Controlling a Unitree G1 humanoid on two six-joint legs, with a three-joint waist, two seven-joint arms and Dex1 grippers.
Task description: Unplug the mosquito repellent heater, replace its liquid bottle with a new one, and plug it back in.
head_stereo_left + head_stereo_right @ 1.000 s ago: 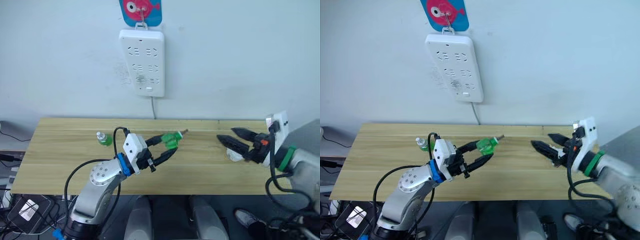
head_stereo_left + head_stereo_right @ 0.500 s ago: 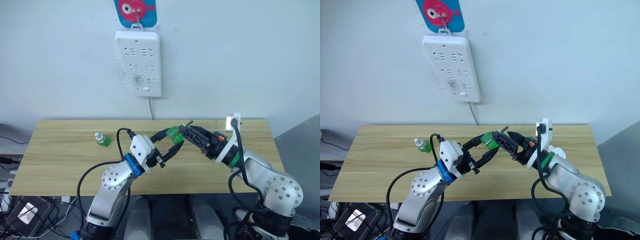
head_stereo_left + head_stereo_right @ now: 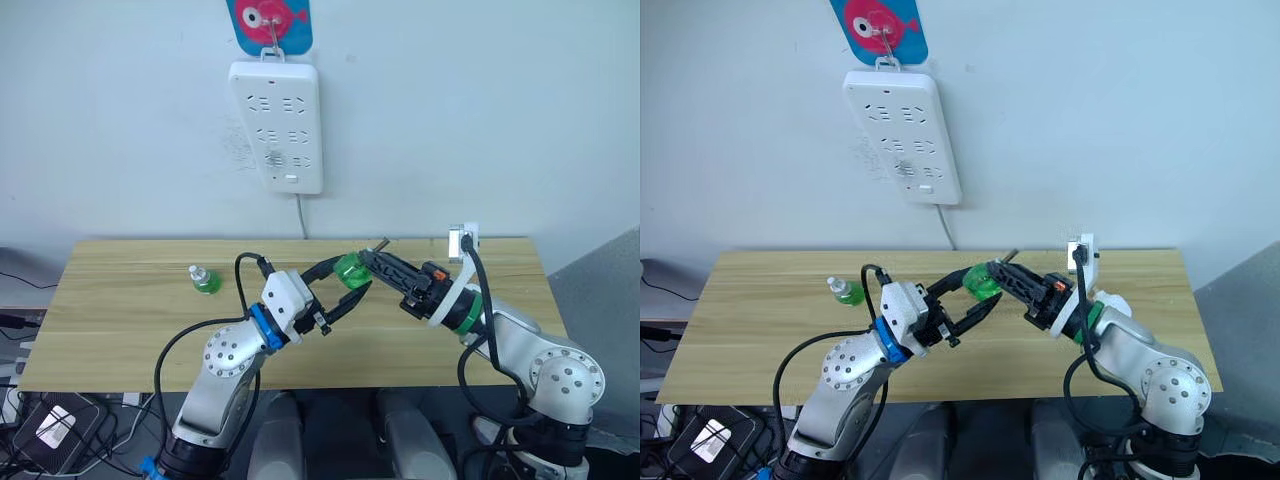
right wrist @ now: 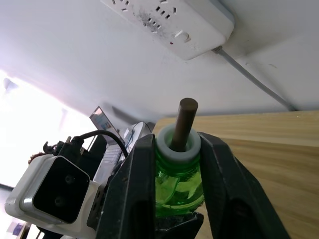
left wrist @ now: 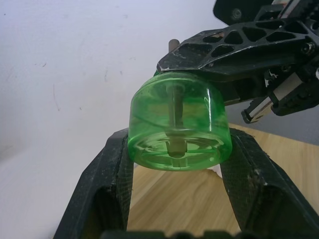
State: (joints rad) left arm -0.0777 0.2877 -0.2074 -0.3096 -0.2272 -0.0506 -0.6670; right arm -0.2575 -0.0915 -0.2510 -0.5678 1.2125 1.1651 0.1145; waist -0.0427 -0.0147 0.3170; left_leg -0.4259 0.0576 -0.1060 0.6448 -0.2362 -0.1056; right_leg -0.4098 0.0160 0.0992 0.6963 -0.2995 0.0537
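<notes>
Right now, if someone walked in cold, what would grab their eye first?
Probably the green bottle held up over the middle of the wooden table, with the left claw gripping its body and the right claw closed around its neck below the dark wick. Next, the white power strip on the wall above, and a second small green bottle standing on the table's left side.

Glossy translucent green plastic bottle (image 5: 177, 122); matt pale wood table (image 3: 130, 300).

Above the middle of the wooden table (image 3: 760, 300), the left gripper (image 3: 978, 292) and right gripper (image 3: 1002, 277) meet on one green bottle (image 3: 984, 280), both clamped on it. A second green bottle (image 3: 844, 291) stands far left. A white power strip (image 3: 902, 134) hangs on the wall under a fish hook (image 3: 878, 22)
</notes>
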